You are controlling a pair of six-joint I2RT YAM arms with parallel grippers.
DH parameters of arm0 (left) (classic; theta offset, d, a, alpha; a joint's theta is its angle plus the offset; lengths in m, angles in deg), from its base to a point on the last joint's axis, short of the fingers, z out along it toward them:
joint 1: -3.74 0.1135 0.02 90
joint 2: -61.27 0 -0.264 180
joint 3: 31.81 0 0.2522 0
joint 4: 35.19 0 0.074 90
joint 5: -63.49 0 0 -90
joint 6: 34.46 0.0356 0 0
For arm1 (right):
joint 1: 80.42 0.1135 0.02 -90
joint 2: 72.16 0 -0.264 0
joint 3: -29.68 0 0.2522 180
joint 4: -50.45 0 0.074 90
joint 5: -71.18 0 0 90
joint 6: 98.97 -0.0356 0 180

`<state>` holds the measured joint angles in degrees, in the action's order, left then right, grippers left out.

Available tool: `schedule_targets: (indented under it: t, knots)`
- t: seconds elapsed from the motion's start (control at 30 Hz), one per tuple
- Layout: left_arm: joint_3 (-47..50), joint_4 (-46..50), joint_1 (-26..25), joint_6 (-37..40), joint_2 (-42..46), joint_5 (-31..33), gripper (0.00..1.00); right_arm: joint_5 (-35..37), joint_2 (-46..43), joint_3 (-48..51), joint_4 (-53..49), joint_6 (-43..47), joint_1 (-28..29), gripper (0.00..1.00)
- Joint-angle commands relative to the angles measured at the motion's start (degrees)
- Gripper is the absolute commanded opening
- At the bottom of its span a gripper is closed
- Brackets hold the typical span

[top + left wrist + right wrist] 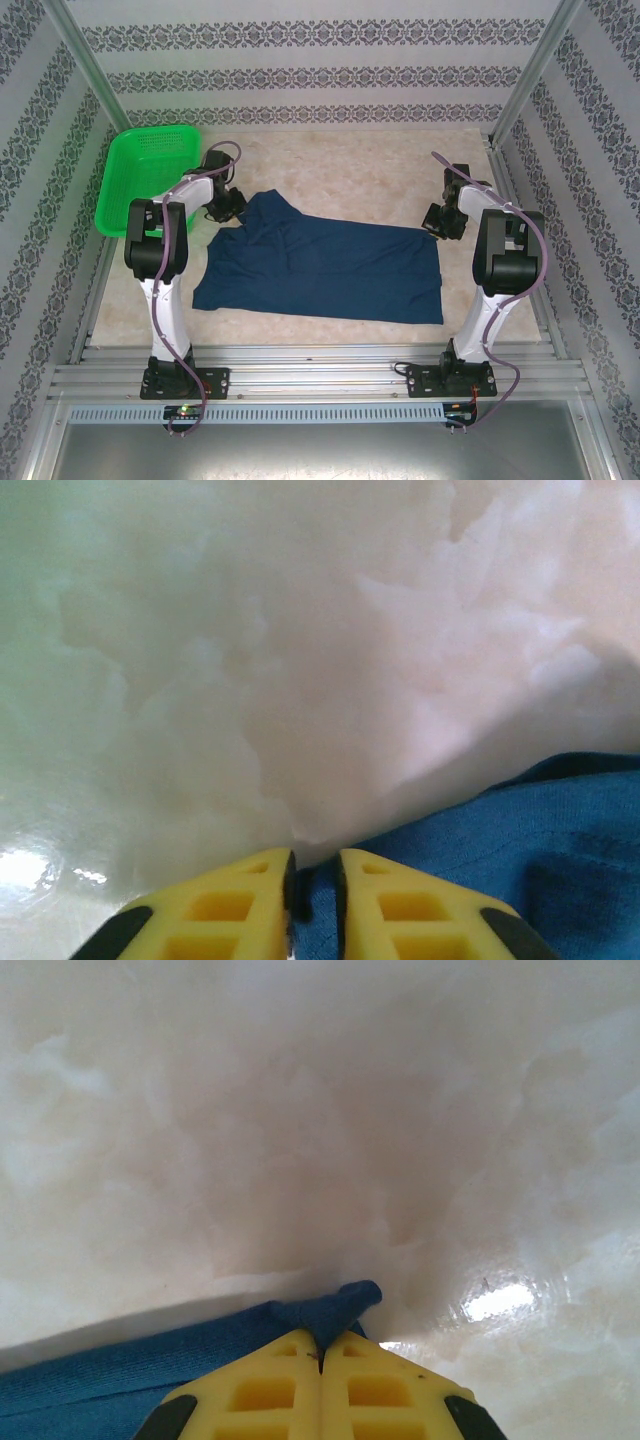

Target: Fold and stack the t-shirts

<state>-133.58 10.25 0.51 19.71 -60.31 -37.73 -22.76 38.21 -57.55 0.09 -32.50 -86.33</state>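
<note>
The navy t-shirt lies spread on the bench. The right end effector is clamped on one corner, and the left end effector is closing narrowly on the far edge. I'd lift both evenly, keeping the cloth taut.

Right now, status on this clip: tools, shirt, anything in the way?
Left tool closing on shirt at far left edge. Right tool shut on far right corner. Shirt spread, folded in half lengthwise. Basket far left, apart.

Robot lab cell.
Patterned panels on metal posts box in a counter; two robot arms bolted to rails at its near edge.
</note>
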Motion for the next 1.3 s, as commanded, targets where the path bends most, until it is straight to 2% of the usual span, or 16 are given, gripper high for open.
schedule_targets:
  t: [0.0, 0.17, 0.33, 0.53, 0.97, 1.17, 1.27]
  knots:
    - [-1.46, -0.15, 0.15, 1.63, -1.6, -1.48, 0.12, -0.86, -1.9, 0.37, -0.92, 1.01, -0.68, 0.0]
    - [-2.38, -3.33, 0.17, 2.01, 0.07, -4.34, 0.0, -2.98, -1.62, -0.9, -0.16, -0.52, -0.68, 0.0]
    - [-6.15, -6.19, 0.15, 3.32, 3.19, -5.52, 0.0, -5.1, -1.04, -3.54, 0.59, -2.39, -0.77, 0.0]
    - [-10.04, -6.02, 0.19, 7.3, 5.69, -3.65, 0.0, -4.76, -0.47, -5.92, 0.65, -2.46, -0.84, 0.0]
    - [-11.44, -9.21, 0.15, 12.52, 7.49, -2.67, 0.0, -3.53, -0.24, -7.73, 0.15, -0.93, -1.38, 0.0]
    - [-12.46, -11.76, 0.15, 14.34, 7.58, -6.17, 0.0, -3.15, -0.59, -6.91, 0.57, -0.79, -1.48, 0.0]
    - [-11.52, -16.13, 0.17, 14.5, 8.32, -10.76, 0.0, -3.17, -0.83, -6.19, 1.05, -0.83, -1.43, 0.0]
